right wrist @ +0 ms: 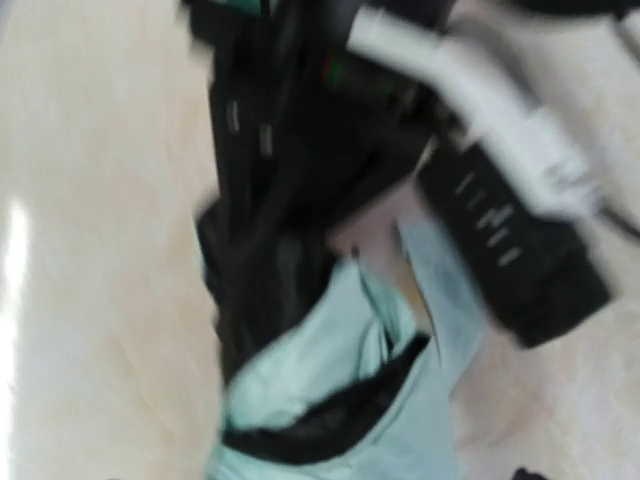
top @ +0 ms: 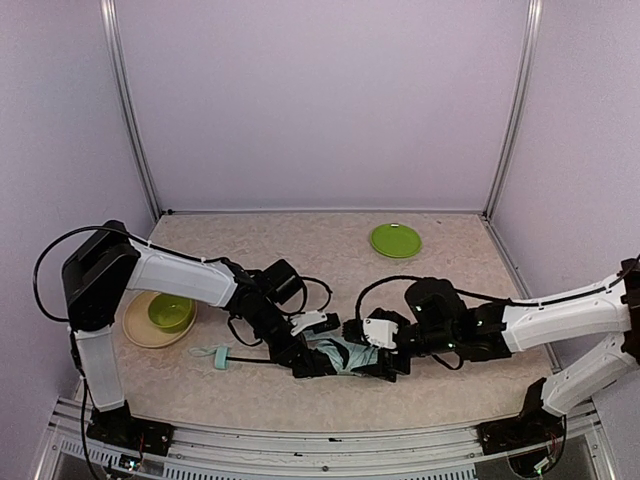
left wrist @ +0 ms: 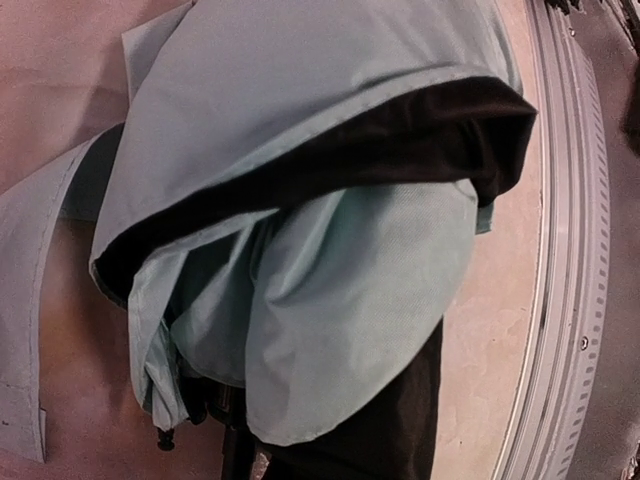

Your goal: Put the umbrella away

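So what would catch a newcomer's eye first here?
The mint-green umbrella lies near the table's front edge, fabric bunched, black lining showing. The left gripper is at its middle, the right gripper at the canopy end. A green plate sits far back; a green bowl rests on a tan plate at left.
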Robot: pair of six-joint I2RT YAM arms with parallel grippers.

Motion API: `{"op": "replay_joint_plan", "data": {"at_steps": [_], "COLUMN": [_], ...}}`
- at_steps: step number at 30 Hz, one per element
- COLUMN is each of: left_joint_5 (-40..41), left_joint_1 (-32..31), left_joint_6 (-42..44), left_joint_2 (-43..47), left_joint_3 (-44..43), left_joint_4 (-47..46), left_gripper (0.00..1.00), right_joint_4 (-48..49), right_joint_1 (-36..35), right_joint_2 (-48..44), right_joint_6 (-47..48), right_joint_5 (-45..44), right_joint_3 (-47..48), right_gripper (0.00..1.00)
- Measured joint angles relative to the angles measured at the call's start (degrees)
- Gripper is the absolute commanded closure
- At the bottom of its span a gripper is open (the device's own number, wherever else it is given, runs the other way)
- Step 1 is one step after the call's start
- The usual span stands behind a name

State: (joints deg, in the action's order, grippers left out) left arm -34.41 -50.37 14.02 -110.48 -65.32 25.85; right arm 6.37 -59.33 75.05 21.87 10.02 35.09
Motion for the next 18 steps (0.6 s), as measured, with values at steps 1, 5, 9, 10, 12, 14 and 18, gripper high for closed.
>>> {"op": "replay_joint_plan", "data": {"at_steps": [1, 5, 9, 10, 12, 14, 18], "left_joint_5": [-0.5, -1.3, -1.8, -2.0, -2.4, -2.6, -2.9], "left_joint_1": [0.0, 0.0, 0.1, 0.2, 0.2, 0.3, 0.8], "left_joint_6": [0.1, 0.4, 0.9, 1.0, 1.4, 1.7, 1.7], "left_joint_2": [-0.2, -0.8, -1.5, -1.7, -2.0, -2.1, -2.0], "left_joint_3": [-0.3, -1.2, -2.1, -2.3, -2.9, -3.1, -3.1], "left_joint_4": [0.7, 2.2, 3.6, 4.0, 4.7, 5.3, 5.8], "left_gripper": [1.0, 1.0, 1.0, 1.0, 1.0, 1.0, 0.77], "right_joint_4": [-0.3, -1.7, -2.5, -2.5, -2.4, -2.4, -2.3], "right_joint_1": [0.0, -0.1, -0.1, -0.1, 0.1, 0.3, 0.5], "right_joint_2": [2.0, 10.0, 16.2, 17.1, 18.3, 19.2, 20.2], "right_joint_6": [2.3, 9.4, 13.3, 13.7, 14.1, 13.8, 12.3], "right_joint_5": [-0.5, -1.2, -1.2, -1.2, -1.0, -0.6, 0.5], "right_joint_3": [0.5, 3.4, 5.8, 6.4, 7.3, 7.8, 8.6], "right_gripper": [0.17, 0.18, 0.31, 0.35, 0.48, 0.6, 0.72]}}
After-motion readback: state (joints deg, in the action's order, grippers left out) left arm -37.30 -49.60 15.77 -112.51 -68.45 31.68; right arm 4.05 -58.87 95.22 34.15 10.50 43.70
